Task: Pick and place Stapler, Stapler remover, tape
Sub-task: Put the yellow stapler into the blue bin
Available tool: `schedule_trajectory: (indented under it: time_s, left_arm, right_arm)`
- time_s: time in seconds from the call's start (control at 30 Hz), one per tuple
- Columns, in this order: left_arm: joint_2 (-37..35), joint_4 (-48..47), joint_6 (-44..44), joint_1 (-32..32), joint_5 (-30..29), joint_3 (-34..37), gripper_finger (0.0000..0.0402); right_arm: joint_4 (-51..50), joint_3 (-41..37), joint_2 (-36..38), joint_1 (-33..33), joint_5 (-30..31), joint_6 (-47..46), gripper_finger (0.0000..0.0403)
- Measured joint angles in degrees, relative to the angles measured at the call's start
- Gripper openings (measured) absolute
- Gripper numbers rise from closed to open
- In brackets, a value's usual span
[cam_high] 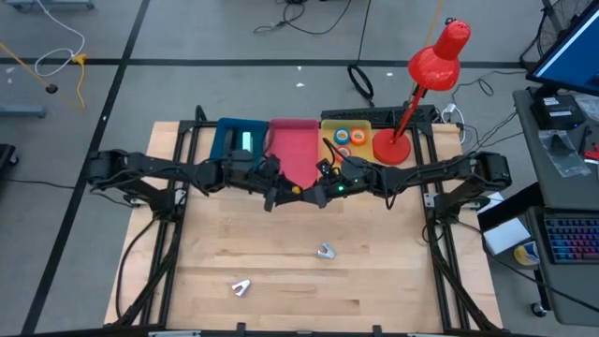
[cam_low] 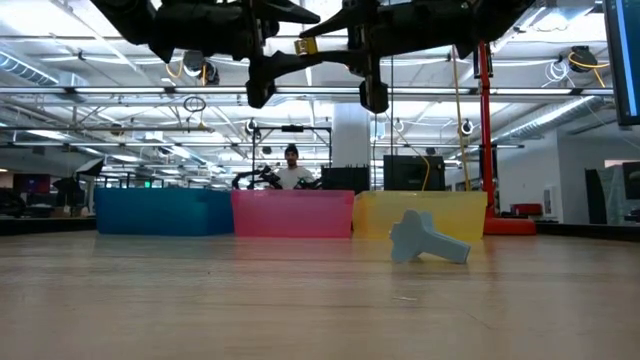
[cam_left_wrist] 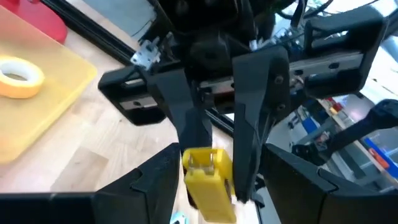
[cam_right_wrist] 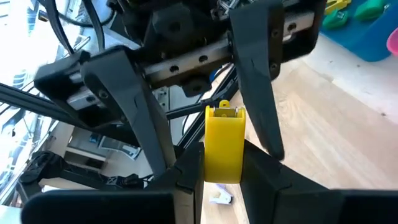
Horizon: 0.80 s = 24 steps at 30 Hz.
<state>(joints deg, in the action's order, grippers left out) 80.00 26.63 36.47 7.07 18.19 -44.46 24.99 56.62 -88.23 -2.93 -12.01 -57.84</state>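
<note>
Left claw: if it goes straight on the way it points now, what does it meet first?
The yellow stapler, most likely. The right claw holds it out directly ahead, and it stands between the open fingers of the left claw. Behind it comes the right claw itself.

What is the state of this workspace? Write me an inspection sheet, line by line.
Surface: wooden table, bare in front.
Job's things: yellow stapler held in the air; two staple removers lying on the table; tape rolls in the yellow bin.
Clutter: red lamp beside the yellow bin; blue bin and pink bin at the back.
Hands: right hand shut on the stapler; left hand open, facing it at mid-table.
Cables: black cable on the floor behind the table.
Surroundings: a person beyond the bins; a keyboard on a side desk.
</note>
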Motion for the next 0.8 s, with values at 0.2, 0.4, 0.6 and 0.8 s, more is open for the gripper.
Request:
schedule_trajectory:
  time_s: [0.2, 0.4, 0.6, 0.8]
  left_arm:
    - [0.43, 0.32, -0.32, 1.37, 2.11, -0.86, 0.0223]
    - [0.41, 0.57, 0.18, 1.9, 2.98, -0.86, 0.0223]
    - [0.41, 0.47, 0.75, 1.64, 3.0, -0.86, 0.0223]
    - [0.38, 0.53, 0.79, 1.96, 3.0, -0.86, 0.0204]
  right_arm:
    - [-0.28, 0.0, 0.0, 0.8, 0.04, 0.03, 0.0065]
    - [-0.13, 0.0, 0.0, 0.8, -0.02, 0.02, 0.0065]
    - [0.0, 0.0, 0.0, 0.8, -0.07, 0.0, 0.0067]
    - [0.03, 0.0, 0.0, 0.78, -0.07, 0.0, 0.0065]
